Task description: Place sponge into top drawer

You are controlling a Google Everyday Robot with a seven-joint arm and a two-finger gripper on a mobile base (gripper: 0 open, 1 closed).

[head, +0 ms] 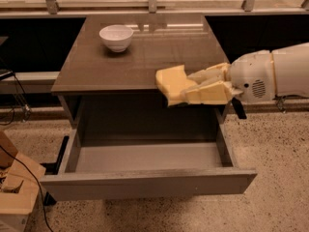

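Where the brown cabinet top ends above speckled floor, jaws clamp sponge

The gripper, clamped on the sponge, hangs at the front right edge of the cabinet top, which lies well below it. Below and in front of it, the top drawer stands pulled out, its cavity open from above. The drawer's right side wall runs beneath the wrist. The white bowl sits well beyond the fingertips, near the back.
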